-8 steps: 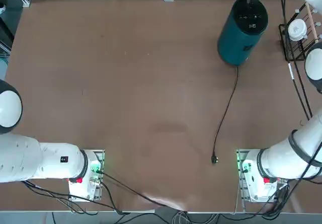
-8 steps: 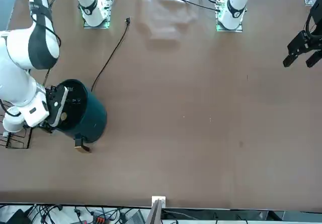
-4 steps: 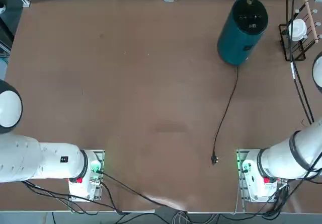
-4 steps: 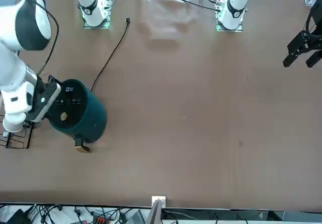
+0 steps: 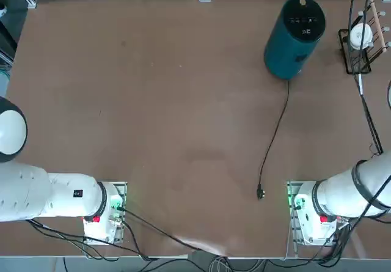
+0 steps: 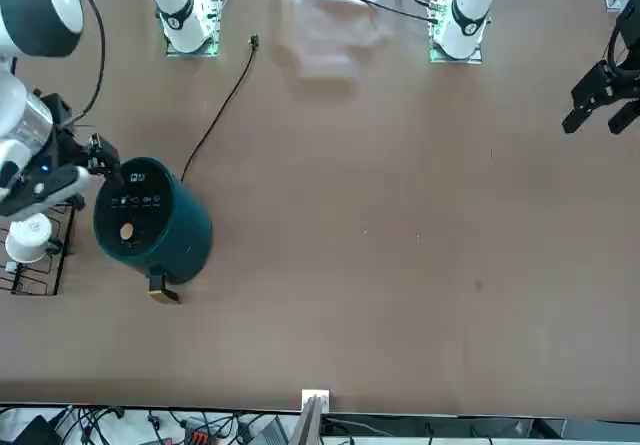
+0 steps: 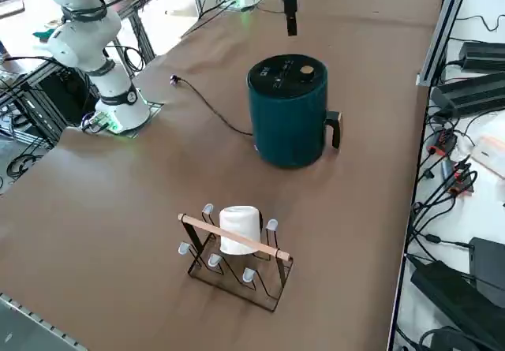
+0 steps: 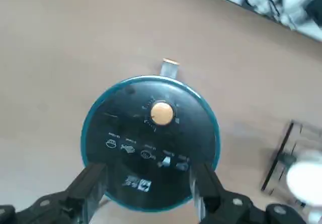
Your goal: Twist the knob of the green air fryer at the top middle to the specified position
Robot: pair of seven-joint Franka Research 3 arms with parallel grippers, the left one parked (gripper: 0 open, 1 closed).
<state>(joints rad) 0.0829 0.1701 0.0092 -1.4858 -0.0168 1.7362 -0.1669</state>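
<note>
1. The brown table (image 5: 153, 101) carried the green air fryer (image 5: 292, 40) upright at its far edge, toward the robot's right, handle (image 7: 334, 128) facing away from the robot.
2. A black wire rack (image 7: 237, 260) holding a white cup-like item (image 7: 239, 229), perhaps a roll, stood just to the fryer's right.
3. The right gripper (image 8: 146, 183) hovered above the fryer's black top panel (image 8: 126, 148), fingers (image 8: 90, 183) spread wide apart, touching nothing.
4. The fryer's thin black power cord (image 5: 275, 131) trailed toward the robot, plug (image 5: 261, 193) lying loose on the table.
5. The knob (image 8: 162, 113), yellowish-topped, sat on the panel's far side near the handle.
</note>
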